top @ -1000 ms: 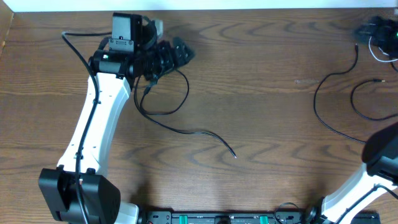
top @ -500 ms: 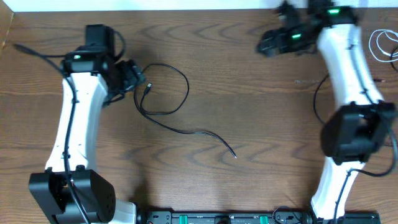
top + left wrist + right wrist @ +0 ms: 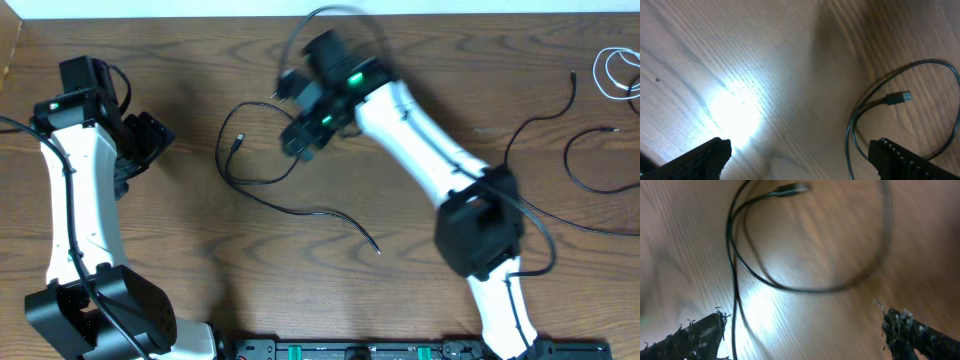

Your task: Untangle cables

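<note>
Pincers: we see both spread wide, with nothing between the jaws. The right pincer (image 3: 802, 320) hangs over the looped black cord (image 3: 330, 211) near the middle of the worktop (image 3: 400, 310). The left pincer (image 3: 800, 147) sits off to the left side, apart from the cord.

Looped cord: it curls into one open ring. Its small plug (image 3: 238, 141) lies inside the ring's left edge, and a long tail runs down and to the right. In the right wrist view we see the ring between the two fingers, though that view is blurred.

Other cords: they lie far to the right, well apart from both pincers. One long black cord (image 3: 508, 150) bends down that side, with a second black cord (image 3: 568, 160) beside it. A coiled white cord (image 3: 598, 72) sits at the top right corner.

Count: we count three black cords, one white cord and two pincers. The frame edge cuts off the right-hand cords, so we cannot rule out more.

What could go wrong: closing on two strands where the ring doubles near the plug would, we judge, drag the whole loop and tighten it. A thin cord lying flat on wood may also slip out from under the fingertips.
</note>
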Tool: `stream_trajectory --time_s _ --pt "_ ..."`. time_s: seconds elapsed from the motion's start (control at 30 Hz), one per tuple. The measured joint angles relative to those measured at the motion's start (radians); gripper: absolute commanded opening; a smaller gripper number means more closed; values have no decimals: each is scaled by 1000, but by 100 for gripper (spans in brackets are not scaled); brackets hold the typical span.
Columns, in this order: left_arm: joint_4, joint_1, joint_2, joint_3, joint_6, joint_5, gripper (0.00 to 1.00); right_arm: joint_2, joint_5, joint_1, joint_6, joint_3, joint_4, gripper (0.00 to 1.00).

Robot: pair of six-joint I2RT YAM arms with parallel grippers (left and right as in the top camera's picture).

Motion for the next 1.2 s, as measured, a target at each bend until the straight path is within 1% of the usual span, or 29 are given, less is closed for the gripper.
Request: stream_trajectory --time_s 0.2,0.33,0.5,0.77,0.8,0.83,0.93,1.07,1.13,1.2 --pt "-3 14 0 0 0 -1 94 81 106 151 -11 0 43 96" --pt "-3 35 0 0 0 -1 94 132 131 224 -21 0 43 96" --pt "-4 61 0 0 0 -1 94 164 145 259 -22 0 67 94" --pt "-4 68 0 0 0 -1 94 191 156 257 -21 0 130 91" --pt "-4 68 0 0 0 -1 94 193 156 257 -21 0 132 88" --pt "-4 68 0 0 0 -1 94 198 156 257 -21 0 137 79" --pt "-4 68 0 0 0 -1 94 206 160 257 -10 1 140 64" --pt "-4 68 0 0 0 -1 94 206 161 257 23 2 140 28" --pt "-5 68 0 0 0 -1 94 207 160 257 43 2 135 2" --pt "-5 68 0 0 0 -1 95 209 161 257 60 2 133 1"
